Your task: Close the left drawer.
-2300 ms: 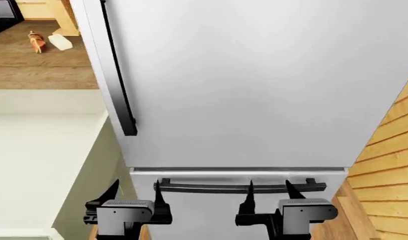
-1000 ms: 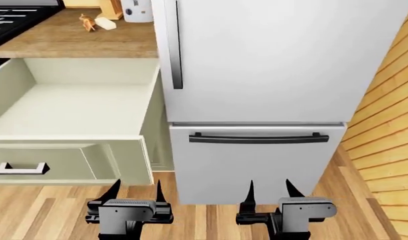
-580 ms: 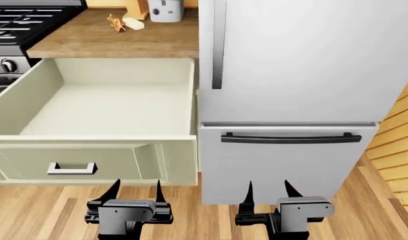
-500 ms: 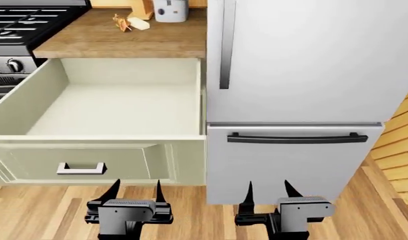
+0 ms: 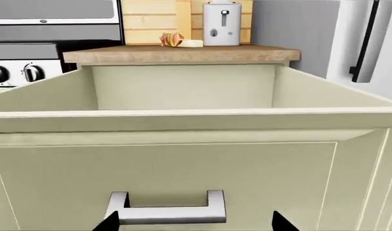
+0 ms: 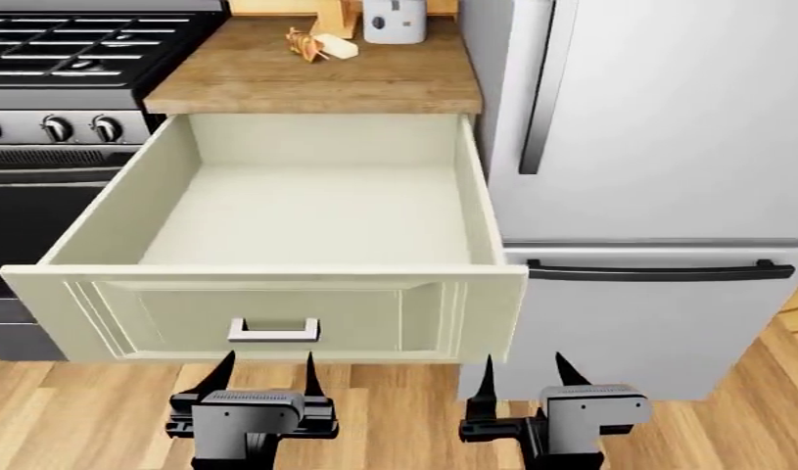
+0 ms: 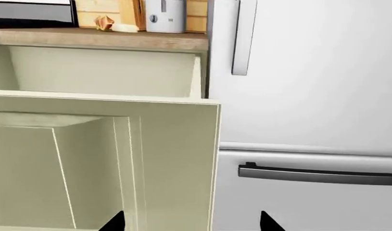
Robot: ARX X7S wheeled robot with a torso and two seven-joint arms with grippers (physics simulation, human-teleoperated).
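Observation:
The left drawer [image 6: 372, 313] is pulled far out under the wooden counter, its plain cream inside bare. A short silver bar handle [image 6: 273, 330] sits low on the flat cream front panel. My left gripper [image 6: 265, 377] is open just in front of and below that handle. In the left wrist view the handle [image 5: 165, 214] lies between the open left gripper [image 5: 194, 224] tips, not touched. My right gripper [image 6: 527, 377] is open before the drawer front's right edge [image 7: 176, 168], holding nothing. Its tips [image 7: 190, 224] straddle that corner.
A black stove [image 6: 59, 98] with knobs stands left of the drawer. The grey fridge [image 6: 660, 147] stands to the right, with its lower drawer's long dark handle [image 6: 653, 272]. A toaster [image 6: 394, 22] and small items rest on the counter [image 6: 320, 83]. Wooden floor lies below.
The view has swung from facing the fridge to facing the open drawer, which now sits in front of my left gripper. Both grippers stay open and empty.

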